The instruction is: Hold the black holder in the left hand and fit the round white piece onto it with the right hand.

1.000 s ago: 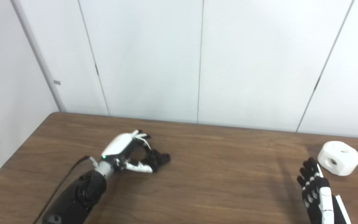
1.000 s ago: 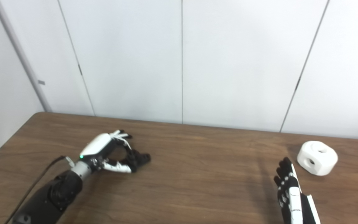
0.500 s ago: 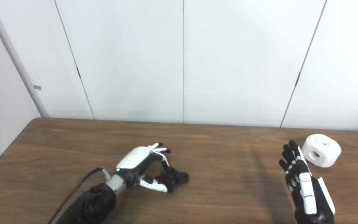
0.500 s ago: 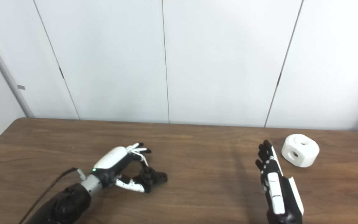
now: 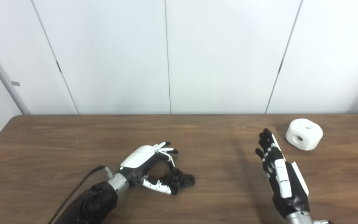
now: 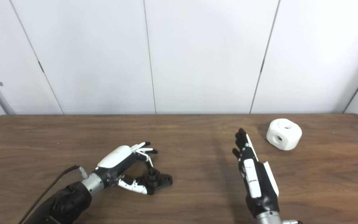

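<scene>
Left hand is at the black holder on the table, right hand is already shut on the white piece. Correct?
Not quite. The right hand is open and holds nothing; the round white piece sits on the table apart from it, beyond its fingertips, clear in the right eye view. The rest stands: the left hand is at the black holder on the table.

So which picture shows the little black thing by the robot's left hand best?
The left eye view, slightly: the black holder shows its round post and flat base a bit clearer beside the left hand. The right eye view shows the same holder much the same, seen from a little further right.
</scene>
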`<state>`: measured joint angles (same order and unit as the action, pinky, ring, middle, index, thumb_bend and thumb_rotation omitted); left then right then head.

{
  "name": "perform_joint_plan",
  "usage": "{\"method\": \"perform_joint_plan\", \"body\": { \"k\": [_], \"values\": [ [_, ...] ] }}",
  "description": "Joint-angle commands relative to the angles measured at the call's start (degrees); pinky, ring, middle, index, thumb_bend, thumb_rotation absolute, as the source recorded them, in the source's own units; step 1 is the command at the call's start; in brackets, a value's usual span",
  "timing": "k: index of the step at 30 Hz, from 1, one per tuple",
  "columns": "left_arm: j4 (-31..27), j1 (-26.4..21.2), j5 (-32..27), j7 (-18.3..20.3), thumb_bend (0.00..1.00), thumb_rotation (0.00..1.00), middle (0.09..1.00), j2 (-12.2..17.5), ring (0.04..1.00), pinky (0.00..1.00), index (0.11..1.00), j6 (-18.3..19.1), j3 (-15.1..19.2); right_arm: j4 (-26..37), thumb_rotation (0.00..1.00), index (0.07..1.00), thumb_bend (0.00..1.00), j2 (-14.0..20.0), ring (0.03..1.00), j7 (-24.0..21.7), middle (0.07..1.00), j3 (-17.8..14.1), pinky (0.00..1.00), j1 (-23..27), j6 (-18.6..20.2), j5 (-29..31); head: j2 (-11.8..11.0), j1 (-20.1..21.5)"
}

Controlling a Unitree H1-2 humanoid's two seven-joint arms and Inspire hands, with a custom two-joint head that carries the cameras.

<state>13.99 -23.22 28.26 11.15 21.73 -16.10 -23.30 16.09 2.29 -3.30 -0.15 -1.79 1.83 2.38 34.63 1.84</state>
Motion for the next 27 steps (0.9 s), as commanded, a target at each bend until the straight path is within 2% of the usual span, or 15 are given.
{"method": "perform_joint_plan", "body": {
  "k": [1,9,14,17,19,21,22,24,27],
  "values": [
    [-1.1,0.0,0.2,1.6,0.52,0.05,0.875,-0.5,1.0,1.0,0.481,-1.8,-1.0,2.5,0.99,0.973,0.41,-0.5,0.984,0.5,0.978,0.4,0.93,0.9,-1.2,-0.9,0.0,0.1],
    [1.2,-0.4,1.9,0.9,0.52,0.05,0.875,-0.6,1.0,1.0,0.481,-3.2,-1.3,3.4,0.99,0.964,0.4,-0.5,0.986,0.4,0.976,0.6,0.95,1.0,-1.1,-0.7,0.0,1.4],
    [3.2,-0.7,1.8,0.3,0.52,0.05,0.871,-0.9,1.0,1.0,0.481,-4.8,-1.1,5.4,1.0,0.967,0.43,-0.2,0.997,0.5,0.979,0.4,0.98,0.9,0.6,-1.0,-0.4,1.9],
    [3.5,-0.7,1.7,0.3,0.52,0.05,0.874,-1.0,1.0,1.0,0.481,-5.1,-1.0,6.6,0.97,0.965,0.4,0.2,0.994,0.9,0.974,0.2,0.97,0.8,0.5,-2.0,-0.5,2.2],
    [3.4,-0.7,1.5,0.6,0.52,0.05,0.876,-1.0,1.0,1.0,0.481,-5.2,-1.0,8.0,0.76,0.933,0.39,0.3,0.964,1.8,0.945,-0.2,0.9,0.6,0.4,-4.3,-0.5,2.4],
    [3.6,-0.8,1.3,0.4,0.52,0.05,0.874,-1.1,1.0,1.0,0.481,-5.5,-0.9,10.2,0.66,0.915,0.38,1.1,0.945,3.1,0.926,-0.5,0.86,0.4,0.5,-9.7,-0.8,3.2],
    [3.7,-0.8,1.3,0.4,0.52,0.05,0.872,-1.0,1.0,1.0,0.481,-5.6,-0.9,11.1,0.57,0.887,0.4,1.5,0.907,3.5,0.898,-0.6,0.82,0.3,0.4,-12.5,-0.8,3.3],
    [3.9,-0.7,1.5,-0.1,0.52,0.05,0.87,-1.1,1.0,1.0,0.481,-5.9,-0.8,12.5,0.48,0.865,0.42,2.5,0.878,4.2,0.877,-1.1,0.78,0.3,-0.2,-16.2,-1.1,4.2],
    [4.4,-0.5,1.4,-0.7,0.52,0.05,0.864,-1.2,1.0,1.0,0.481,-6.0,-0.4,14.0,0.39,0.829,0.51,3.4,0.854,5.1,0.863,-2.4,0.74,0.5,0.0,-18.0,-1.1,4.7]
  ]
}}
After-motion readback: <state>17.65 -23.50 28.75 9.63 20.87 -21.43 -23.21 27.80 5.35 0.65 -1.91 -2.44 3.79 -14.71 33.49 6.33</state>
